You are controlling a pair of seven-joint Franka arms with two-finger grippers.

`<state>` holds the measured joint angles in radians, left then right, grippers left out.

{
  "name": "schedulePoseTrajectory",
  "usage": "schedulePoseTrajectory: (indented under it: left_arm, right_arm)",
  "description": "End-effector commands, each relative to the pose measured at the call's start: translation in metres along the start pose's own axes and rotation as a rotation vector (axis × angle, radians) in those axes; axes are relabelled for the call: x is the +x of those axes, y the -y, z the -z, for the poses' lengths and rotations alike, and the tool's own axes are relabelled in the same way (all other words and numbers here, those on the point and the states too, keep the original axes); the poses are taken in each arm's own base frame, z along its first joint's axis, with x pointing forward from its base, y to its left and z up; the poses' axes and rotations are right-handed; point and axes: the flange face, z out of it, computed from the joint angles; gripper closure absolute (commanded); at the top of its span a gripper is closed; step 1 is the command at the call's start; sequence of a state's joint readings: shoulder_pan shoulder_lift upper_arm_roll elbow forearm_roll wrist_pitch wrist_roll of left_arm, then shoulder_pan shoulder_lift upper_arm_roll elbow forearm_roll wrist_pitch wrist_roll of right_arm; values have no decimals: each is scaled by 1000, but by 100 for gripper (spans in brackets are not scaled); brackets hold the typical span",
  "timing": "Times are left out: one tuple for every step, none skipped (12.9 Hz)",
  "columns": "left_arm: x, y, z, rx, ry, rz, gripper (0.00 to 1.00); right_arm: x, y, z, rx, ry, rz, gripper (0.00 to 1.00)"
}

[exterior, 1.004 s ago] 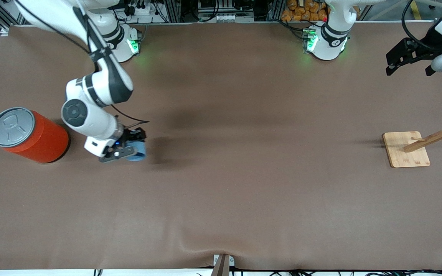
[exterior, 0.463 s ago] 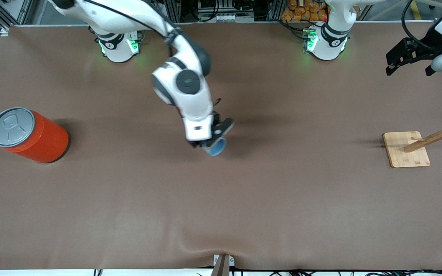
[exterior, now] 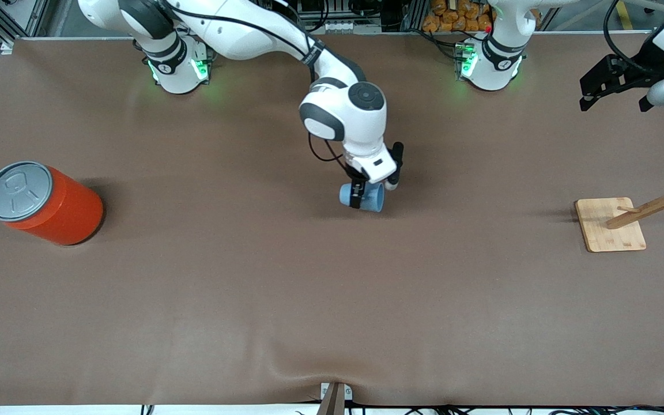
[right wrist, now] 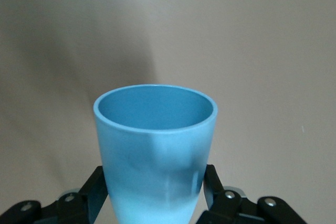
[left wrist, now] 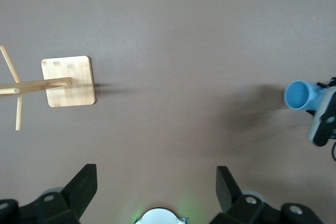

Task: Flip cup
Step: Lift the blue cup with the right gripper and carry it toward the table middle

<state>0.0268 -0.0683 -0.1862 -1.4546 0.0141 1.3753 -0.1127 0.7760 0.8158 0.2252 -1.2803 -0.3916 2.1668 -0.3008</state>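
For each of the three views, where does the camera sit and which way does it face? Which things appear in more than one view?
Front view: high across the table, facing both bases; shows both arms, the right gripper holding the cup over mid-table, the orange can, the wooden rack.
Left wrist view: high on the waiting left arm, looking down on the table past the open left gripper.
Right wrist view: looks along the fingers into the cup's mouth.
Shared: the cup shows in all three views, the rack in front and left wrist views.
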Motion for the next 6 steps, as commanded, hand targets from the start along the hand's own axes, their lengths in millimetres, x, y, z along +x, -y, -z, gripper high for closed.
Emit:
schedulePoseTrajectory:
  left_arm:
    - [-3,0,1,-7,8,-4,0]
    - [-3,-1,-1,-7,13,-4,0]
    - [-3,-1,-2,-7,15,-4,0]
    - [-2,-1,-2,-7,16,-7,0]
    - [-2,-3,-4,-6,19,-10,0]
    - [-2,-5,-6,-5,25,-13,0]
  right_arm:
    - [25,15,-23,-75,21,138,100]
    - [25,19,-32,-69,30,142,100]
    - [27,26,-39,-62,36,147,100]
    - [27,33,-49,-57,45,153,100]
    - [29,37,-50,-55,46,160,100]
    - [28,38,-52,-52,51,161,100]
